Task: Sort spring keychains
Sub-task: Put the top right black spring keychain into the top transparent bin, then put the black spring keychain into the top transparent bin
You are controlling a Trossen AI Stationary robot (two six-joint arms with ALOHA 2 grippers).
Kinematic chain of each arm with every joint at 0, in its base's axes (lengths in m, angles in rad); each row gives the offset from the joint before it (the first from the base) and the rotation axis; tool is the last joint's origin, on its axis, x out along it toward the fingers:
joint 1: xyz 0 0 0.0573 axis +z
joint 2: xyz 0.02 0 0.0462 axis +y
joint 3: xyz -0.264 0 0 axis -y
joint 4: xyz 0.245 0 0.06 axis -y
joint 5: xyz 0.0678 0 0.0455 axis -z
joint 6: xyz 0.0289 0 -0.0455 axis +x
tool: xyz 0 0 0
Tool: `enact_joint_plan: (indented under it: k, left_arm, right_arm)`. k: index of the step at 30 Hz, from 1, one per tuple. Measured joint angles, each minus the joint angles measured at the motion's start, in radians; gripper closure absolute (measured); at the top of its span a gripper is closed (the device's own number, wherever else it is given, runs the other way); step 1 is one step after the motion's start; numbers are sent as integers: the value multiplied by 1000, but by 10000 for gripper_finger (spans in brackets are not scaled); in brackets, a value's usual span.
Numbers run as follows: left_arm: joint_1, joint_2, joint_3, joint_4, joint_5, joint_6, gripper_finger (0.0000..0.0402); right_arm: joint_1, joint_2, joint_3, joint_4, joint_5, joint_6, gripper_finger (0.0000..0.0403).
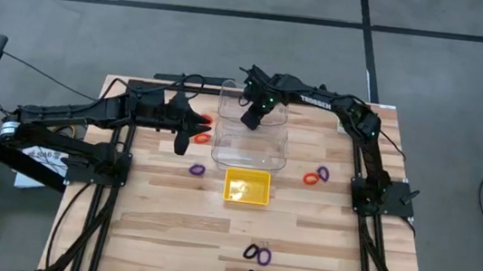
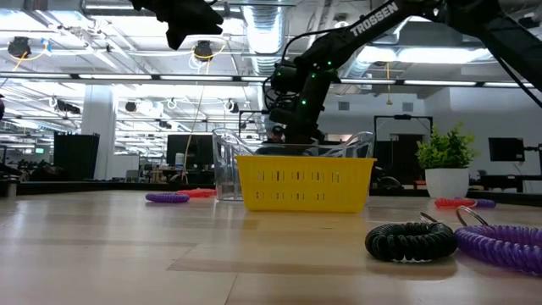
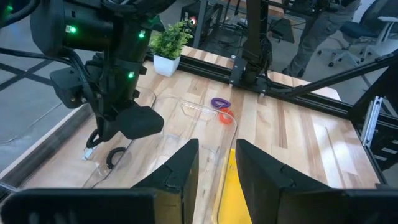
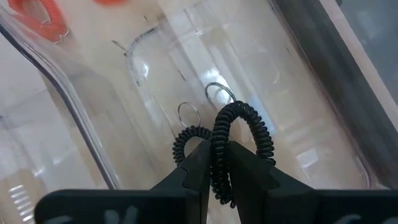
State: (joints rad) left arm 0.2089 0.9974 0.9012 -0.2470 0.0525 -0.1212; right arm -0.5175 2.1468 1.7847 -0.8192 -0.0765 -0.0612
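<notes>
My right gripper hovers over the far part of a clear plastic container and is shut on a black spring keychain. A second black coil shows beside its fingers; whether it is a separate keychain, I cannot tell. My left gripper is open just left of the container, beside an orange-red keychain lying on the table. A purple keychain lies left of the yellow tray. An orange and purple pair lies to the tray's right. A black one and a purple one lie near the front edge. My right gripper pinches the black keychain's coil between its two fingers, coming from above and pointing down into the container. The coil arches out past the fingertips in a loop, with metal rings near it. Whether the loop's far part rests on the container floor, I cannot tell.
The clear container's upright walls stand between the two grippers. The yellow tray sits just in front of the container. A small potted plant stands at the table's right far side. Bare wood lies between the tray and the front keychains.
</notes>
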Motion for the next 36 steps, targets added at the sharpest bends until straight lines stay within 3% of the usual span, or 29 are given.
enact_joint_plan:
  k: [14,28,36]
  left_arm:
    - [0,0,0,-7,0,0,298]
    - [0,0,0,-10,0,3,298]
    - [0,0,0,-10,0,11,298]
  right_arm:
    - [0,0,0,-15,-2,0,350]
    - [0,-3,0,-31,-2,8,296]
    - [0,-124,-1,-120,-2,9,303]
